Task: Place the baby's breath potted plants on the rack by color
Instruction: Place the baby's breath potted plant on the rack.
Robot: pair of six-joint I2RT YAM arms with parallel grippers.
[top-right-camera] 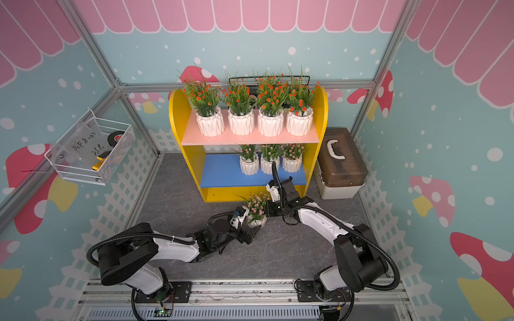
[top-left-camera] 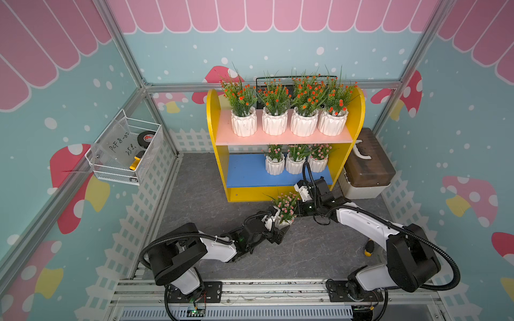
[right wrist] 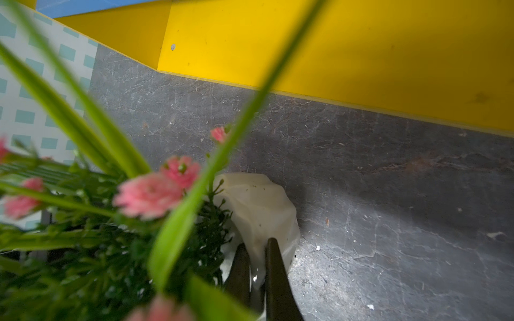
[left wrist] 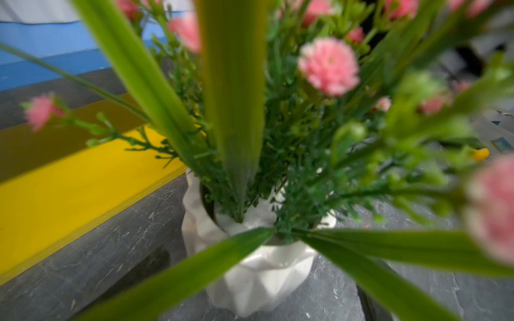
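The rack (top-left-camera: 214, 119) (top-right-camera: 178, 119) stands at the back of the grey floor. Several orange-red baby's breath potted plants (top-left-camera: 289, 97) line its pink upper board (top-left-camera: 278, 139). Three pink ones (top-left-camera: 296, 158) sit at the right of the blue lower board (top-left-camera: 244, 172). One more pink plant (top-left-camera: 286, 205) (top-right-camera: 257, 205) is in front of the rack. My right gripper (right wrist: 257, 243) (top-left-camera: 293, 218) is shut on its white pot's (right wrist: 258, 205) rim. My left gripper (top-left-camera: 279, 230) stands open at the pot (left wrist: 264, 275); leaves hide its fingers in the wrist view. I cannot tell whether the pot touches the floor.
A box with a brown lid (top-left-camera: 367, 164) stands right of the rack. A white wire basket (top-left-camera: 128, 150) hangs on the left wall. A black wire basket (top-left-camera: 261, 83) is behind the rack. A yellow-and-black tool (top-left-camera: 369, 248) lies by the right arm.
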